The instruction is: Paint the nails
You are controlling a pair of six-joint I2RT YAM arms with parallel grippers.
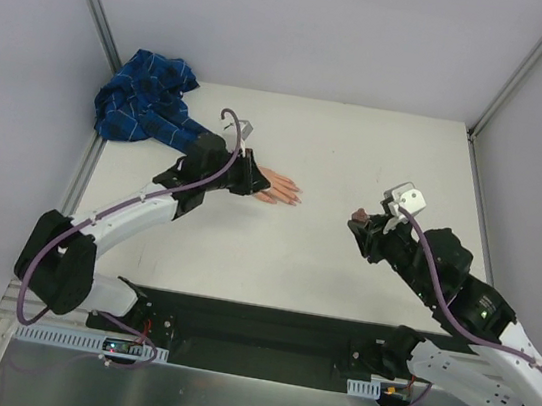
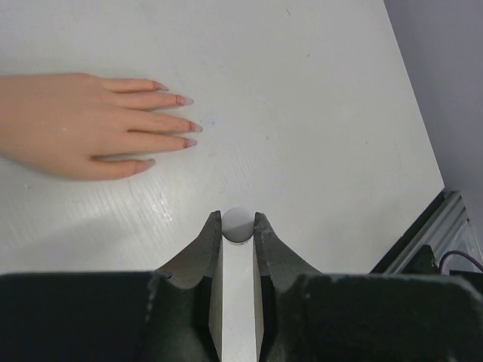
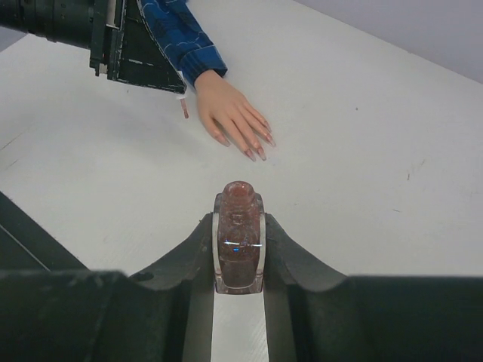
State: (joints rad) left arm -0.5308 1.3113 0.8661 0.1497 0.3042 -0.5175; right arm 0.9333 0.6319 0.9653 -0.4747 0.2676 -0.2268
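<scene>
A pale peach fake hand (image 1: 276,185) lies flat on the white table, its blue plaid sleeve (image 1: 149,100) trailing to the back left. The nails (image 2: 186,121) are small pinkish tips, also in the right wrist view as the nails (image 3: 256,149). My left gripper (image 1: 248,175) hovers over the wrist, shut on the white cap of a polish brush (image 2: 238,225). The brush's pinkish tip (image 3: 184,108) hangs beside the thumb, apart from the nails. My right gripper (image 1: 361,226) sits to the right, shut on an uncapped reddish polish bottle (image 3: 239,253).
The bunched sleeve fills the table's back left corner. Grey walls enclose the table on three sides. A black rail (image 1: 262,338) with the arm bases runs along the near edge. White table (image 1: 358,155) lies between the fake hand and the bottle.
</scene>
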